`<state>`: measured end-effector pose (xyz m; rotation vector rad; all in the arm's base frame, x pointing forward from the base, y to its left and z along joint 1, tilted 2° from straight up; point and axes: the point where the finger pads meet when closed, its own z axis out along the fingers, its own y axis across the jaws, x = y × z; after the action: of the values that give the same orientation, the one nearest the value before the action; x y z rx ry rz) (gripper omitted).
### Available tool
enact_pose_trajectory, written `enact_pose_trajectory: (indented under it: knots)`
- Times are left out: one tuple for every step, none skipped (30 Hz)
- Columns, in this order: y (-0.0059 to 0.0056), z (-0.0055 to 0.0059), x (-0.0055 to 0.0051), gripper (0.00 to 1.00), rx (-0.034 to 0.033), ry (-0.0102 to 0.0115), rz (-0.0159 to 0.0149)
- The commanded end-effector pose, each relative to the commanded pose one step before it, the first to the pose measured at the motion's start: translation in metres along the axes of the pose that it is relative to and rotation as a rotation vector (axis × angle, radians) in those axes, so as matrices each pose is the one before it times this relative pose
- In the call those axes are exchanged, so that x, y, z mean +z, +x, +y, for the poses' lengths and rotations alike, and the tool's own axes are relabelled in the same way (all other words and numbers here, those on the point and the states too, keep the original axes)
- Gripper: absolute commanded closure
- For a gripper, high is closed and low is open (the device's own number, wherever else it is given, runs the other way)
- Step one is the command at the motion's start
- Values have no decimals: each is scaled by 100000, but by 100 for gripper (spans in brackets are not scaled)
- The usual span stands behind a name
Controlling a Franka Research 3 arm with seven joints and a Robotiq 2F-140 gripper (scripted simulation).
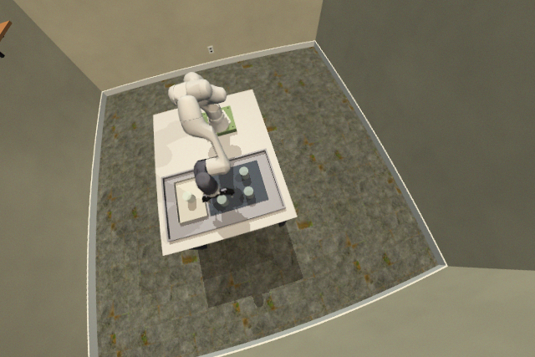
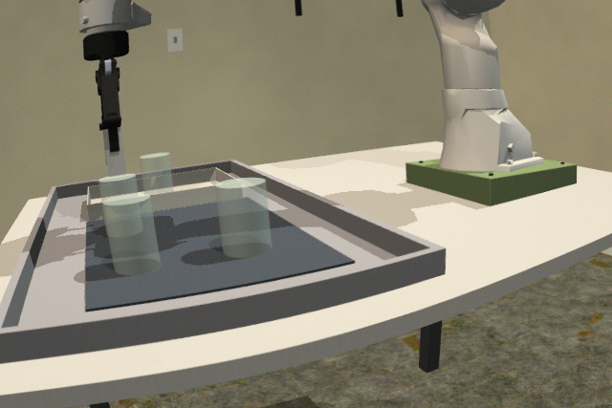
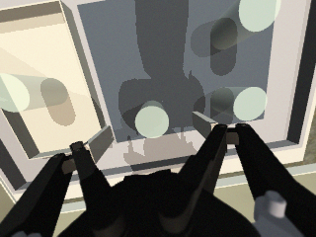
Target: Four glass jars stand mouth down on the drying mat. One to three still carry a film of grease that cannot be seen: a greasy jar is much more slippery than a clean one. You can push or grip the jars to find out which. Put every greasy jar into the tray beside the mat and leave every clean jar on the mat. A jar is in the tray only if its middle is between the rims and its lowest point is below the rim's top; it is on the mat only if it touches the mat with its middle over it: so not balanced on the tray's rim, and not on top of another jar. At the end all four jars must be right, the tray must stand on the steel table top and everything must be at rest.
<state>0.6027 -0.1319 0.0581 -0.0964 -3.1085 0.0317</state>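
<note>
My gripper (image 1: 218,195) (image 2: 115,161) (image 3: 152,125) is open and empty, pointing down. Its spread fingertips are above the jar at the mat's tray side (image 1: 221,200) (image 2: 118,187) (image 3: 151,121), which shows between them in the wrist view. Two more jars stand upright on the dark mat (image 1: 261,180) (image 2: 296,250) (image 3: 109,30): one jar (image 1: 248,191) (image 2: 132,235) (image 3: 250,103) at its far-from-base side and one jar (image 1: 243,171) (image 2: 244,216) (image 3: 259,11) nearer the base. A fourth jar (image 1: 187,196) (image 2: 155,171) (image 3: 14,93) stands upright inside the cream tray (image 1: 183,215) (image 3: 30,44).
The tray and mat lie side by side on the grey steel top (image 1: 233,217) (image 3: 286,49), inside its raised dark rim (image 2: 296,297). The arm's base stands on a green block (image 1: 233,121) (image 2: 445,186) beyond that rim.
</note>
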Motion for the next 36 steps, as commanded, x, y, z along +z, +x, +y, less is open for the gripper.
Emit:
enact_pose_trajectory:
  knots:
    - [-54, -87, 736, 0, 410, 372, -71]
    - [0, 0, 200, 0, 0, 0, 0]
    - [0, 0, 200, 0, 0, 0, 0]
    - [0, 0, 200, 0, 0, 0, 0]
    - [0, 0, 200, 0, 0, 0, 0]
    - [0, 0, 200, 0, 0, 0, 0]
    - [0, 0, 200, 0, 0, 0, 0]
    - [0, 0, 200, 0, 0, 0, 0]
    - [0, 0, 0, 0, 0, 0, 0]
    - [0, 0, 0, 0, 0, 0, 0]
    - [0, 0, 200, 0, 0, 0, 0]
    - [0, 0, 200, 0, 0, 0, 0]
    - [0, 0, 200, 0, 0, 0, 0]
    - [0, 0, 200, 0, 0, 0, 0]
    - [0, 0, 200, 0, 0, 0, 0]
    - [0, 0, 200, 0, 0, 0, 0]
    - [0, 0, 200, 0, 0, 0, 0]
    - [0, 0, 200, 0, 0, 0, 0]
    - [0, 0, 200, 0, 0, 0, 0]
    - [0, 0, 200, 0, 0, 0, 0]
    - [0, 0, 200, 0, 0, 0, 0]
    - [0, 0, 200, 0, 0, 0, 0]
    - [0, 0, 200, 0, 0, 0, 0]
    - [0, 0, 0, 0, 0, 0, 0]
    - [0, 0, 0, 0, 0, 0, 0]
    - [0, 0, 0, 0, 0, 0, 0]
    - [0, 0, 0, 0, 0, 0, 0]
    - [0, 0, 0, 0, 0, 0, 0]
    - [0, 0, 0, 0, 0, 0, 0]
    - [0, 0, 0, 0, 0, 0, 0]
    - [0, 0, 0, 0, 0, 0, 0]
    - [0, 0, 0, 0, 0, 0, 0]
    - [0, 0, 0, 40, 0, 0, 0]
    - [0, 0, 0, 40, 0, 0, 0]
    - [0, 0, 0, 40, 0, 0, 0]
    - [0, 0, 0, 40, 0, 0, 0]
